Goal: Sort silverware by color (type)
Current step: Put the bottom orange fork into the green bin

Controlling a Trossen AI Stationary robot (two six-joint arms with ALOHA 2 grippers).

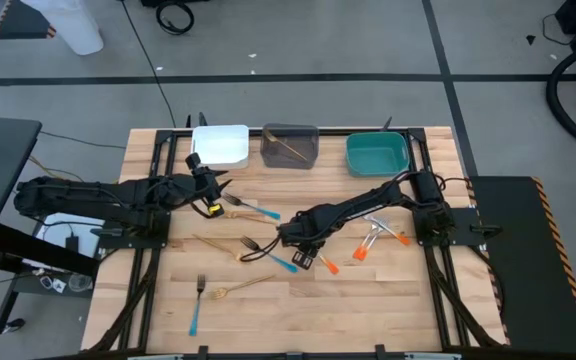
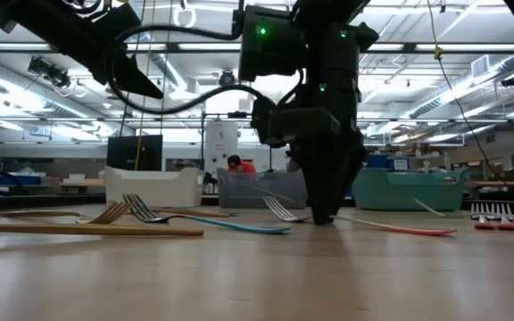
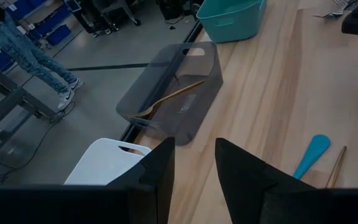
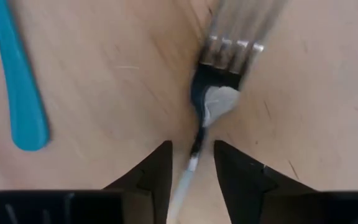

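Silverware lies scattered on the wooden table: blue-handled forks (image 1: pixel 256 209) (image 1: pixel 196 305), gold pieces (image 1: pixel 215 243) (image 1: pixel 243 286) and orange-handled ones (image 1: pixel 366 246). My right gripper (image 4: pixel 191 163) points down at the table's middle (image 1: pixel 298 245), open. Its fingers straddle the neck of a silver-tined fork (image 4: pixel 232 46) that lies flat. In the low view an orange handle (image 2: pixel 404 228) runs from there toward the right. A blue handle (image 4: pixel 18 87) lies beside it. My left gripper (image 3: pixel 194 162) hangs open above the table near the white bin (image 1: pixel 220 145), holding nothing. My right gripper comes from above, pointing down, with one finger (image 4: pixel 157 171) on each side of the fork's neck (image 4: pixel 199 140), just below the tines. A gap shows on both sides, and I cannot tell whether the fingers touch it. The fork lies flat on the table.
Three bins stand along the far edge: white, grey (image 1: pixel 290 146) with a gold utensil (image 3: pixel 169 98) inside, and teal (image 1: pixel 378 152). In the left wrist view a person's legs (image 3: pixel 33 53) show on the floor beyond the table.
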